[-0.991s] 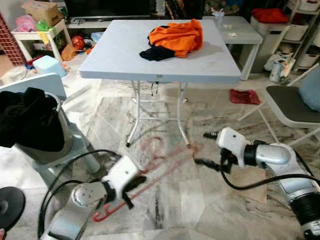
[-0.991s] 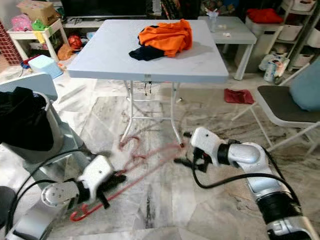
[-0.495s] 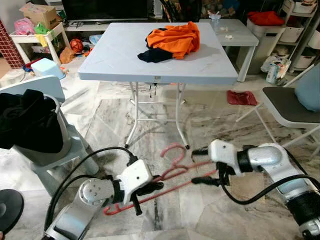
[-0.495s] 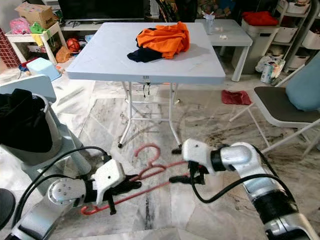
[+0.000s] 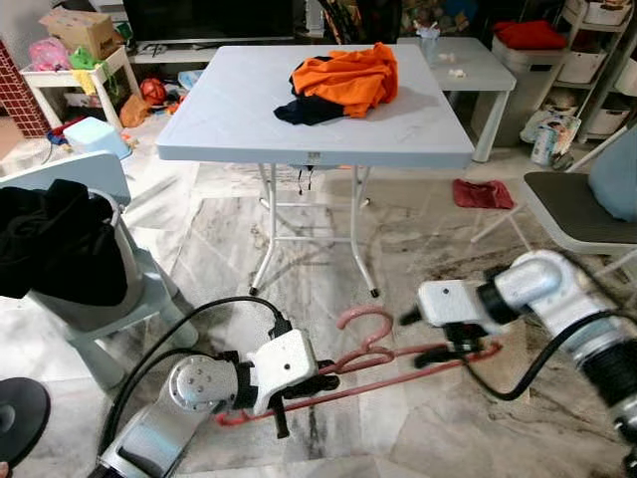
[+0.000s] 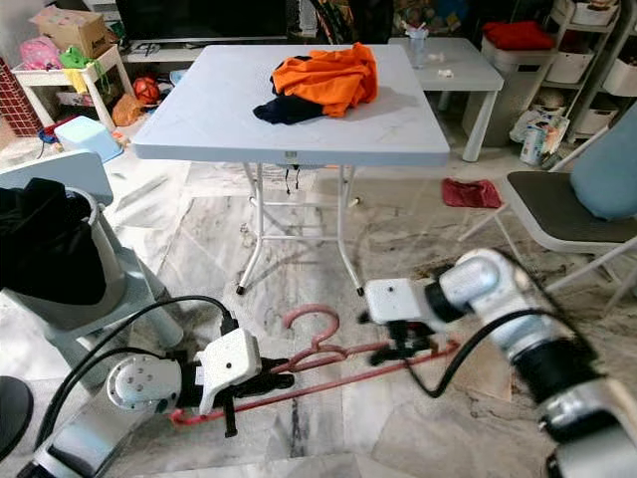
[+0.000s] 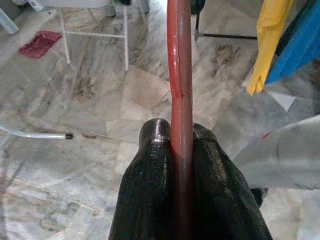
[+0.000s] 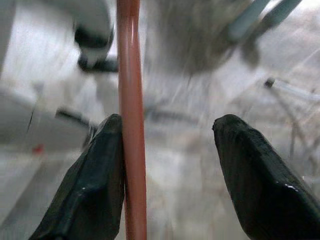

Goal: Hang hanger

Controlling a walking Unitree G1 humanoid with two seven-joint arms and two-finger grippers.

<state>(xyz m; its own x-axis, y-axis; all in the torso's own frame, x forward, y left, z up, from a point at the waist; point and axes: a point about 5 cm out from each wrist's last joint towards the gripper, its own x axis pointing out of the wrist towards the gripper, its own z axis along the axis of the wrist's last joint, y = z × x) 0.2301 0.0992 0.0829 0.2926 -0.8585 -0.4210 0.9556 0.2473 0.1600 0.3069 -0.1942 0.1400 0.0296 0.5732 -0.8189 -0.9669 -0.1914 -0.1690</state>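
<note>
A red plastic hanger hangs roughly level well above the marble floor, hook pointing toward the table. My left gripper is shut on the bar just left of the hook; the left wrist view shows both black fingers pressed against the red bar. My right gripper sits at the right end of the hanger and is open. In the right wrist view the bar lies against one finger, with a wide gap to the other finger.
A grey folding table stands ahead with orange and dark clothes on it. A chair with black clothing is at my left, a folding chair at my right, and a red cloth lies on the floor.
The right end of the hanger now reaches further in between my right gripper's fingers and that arm has turned. The hanger has shifted right and levelled out, still held by my left gripper.
</note>
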